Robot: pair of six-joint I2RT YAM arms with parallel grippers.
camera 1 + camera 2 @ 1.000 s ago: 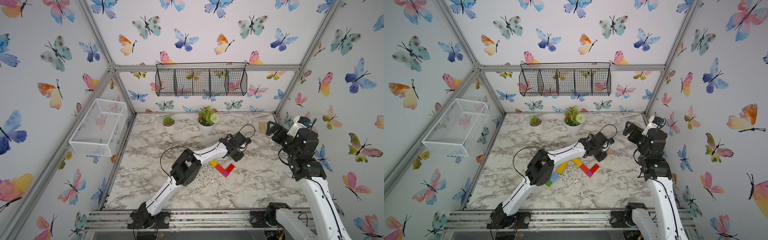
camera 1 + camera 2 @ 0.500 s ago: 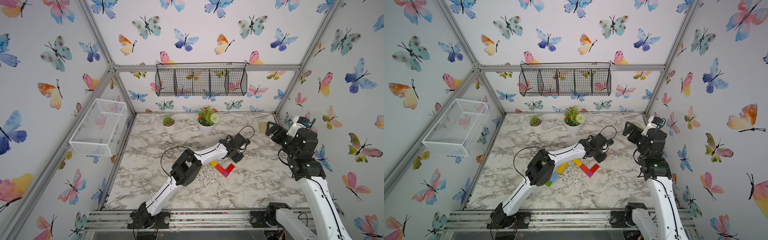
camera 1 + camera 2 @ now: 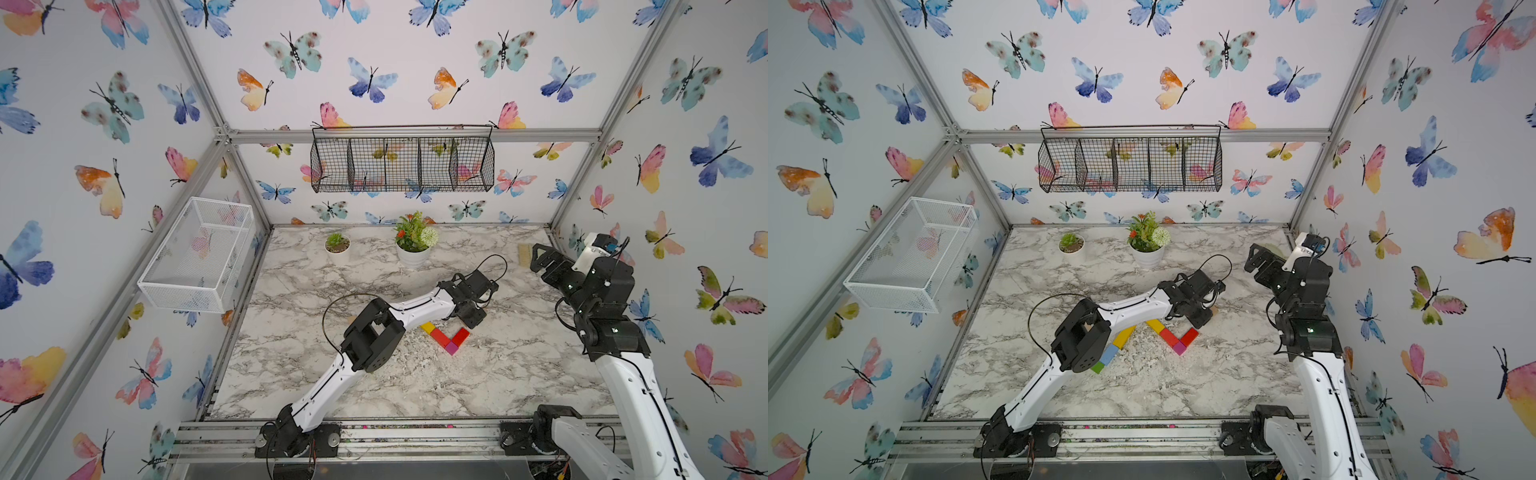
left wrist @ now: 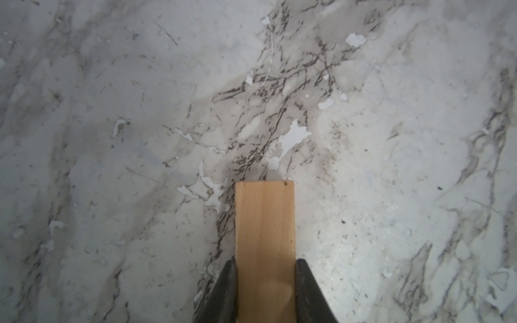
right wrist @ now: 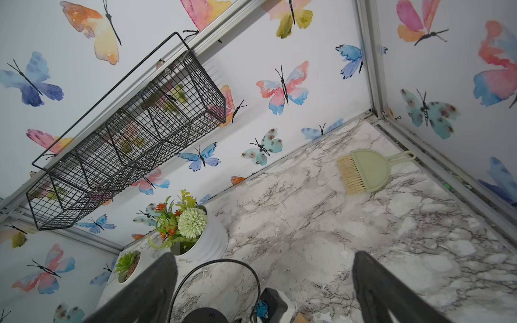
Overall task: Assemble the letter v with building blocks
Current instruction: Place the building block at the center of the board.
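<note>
Gently now: your left gripper [image 4: 265, 261] clamps the tan wooden bar [image 4: 265, 221] near the red wooden block [image 3: 460, 336] of the V [image 3: 451, 347]; lowering it skewed could knock that block. Your right gripper [image 5: 264, 256] gapes empty.

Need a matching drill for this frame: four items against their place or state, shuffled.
Items
1. plain tan wooden bar
2. small magenta cube
3. pale green hand brush
4. right gripper

Place or state
a. open, holding nothing
b. at the point of the V of blocks
c. clamped in the left gripper
d. lying near a far corner of the marble table

Pairs: 1-c, 2-b, 3-d, 4-a
</note>
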